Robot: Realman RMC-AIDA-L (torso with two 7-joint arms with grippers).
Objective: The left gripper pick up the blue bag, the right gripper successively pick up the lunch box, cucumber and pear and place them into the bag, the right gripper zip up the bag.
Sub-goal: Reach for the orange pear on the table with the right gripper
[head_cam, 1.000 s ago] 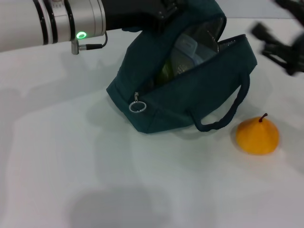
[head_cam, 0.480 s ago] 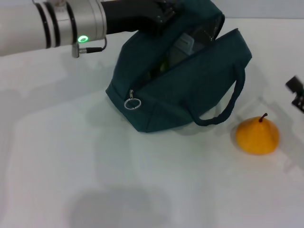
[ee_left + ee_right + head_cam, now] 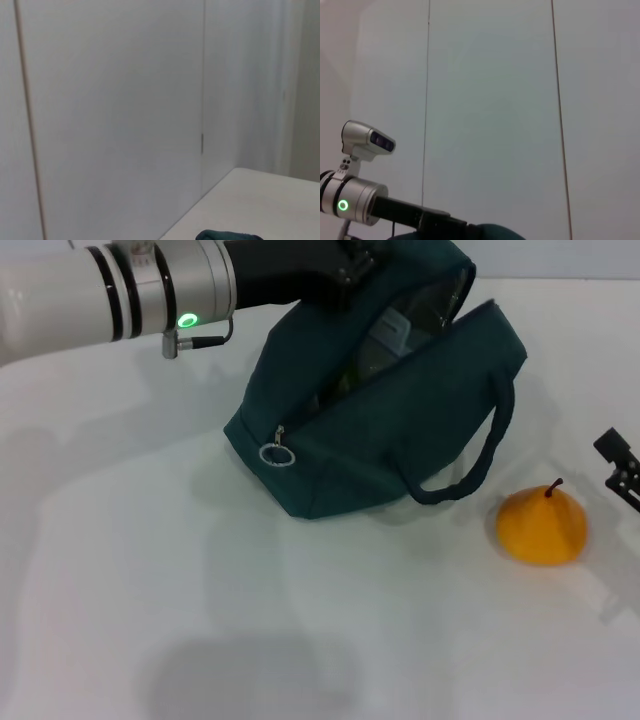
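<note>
The blue bag point(image 3: 385, 410) is seen in the upper middle of the head view, resting on the white table point(image 3: 150, 590) and tilted, with its far top edge lifted. Its zipper is open along the top, and the silver ring pull point(image 3: 275, 454) hangs at the lower left end of the opening. Inside the opening, the pale lid of the lunch box point(image 3: 388, 335) is partly visible, and a small patch of green, probably the cucumber point(image 3: 345, 380), is seen just beside it, deeper in the bag. One loop handle point(image 3: 480, 455) hangs down the near side of the bag toward the table.

The pear point(image 3: 542, 526) lies on the table at the lower right of the bag, near the handle but apart from it, with its dark stem pointing up.

The left gripper point(image 3: 345, 262) is at the top edge of the frame, closed on the upper edge of the bag and holding it up. Its silver arm with the green light point(image 3: 187, 320) stretches in from the upper left.

Only a small black part of the right gripper point(image 3: 622, 468) is seen at the right edge of the frame, near the pear and above the table. It cannot be told whether its jaws are wide or narrow.
</note>
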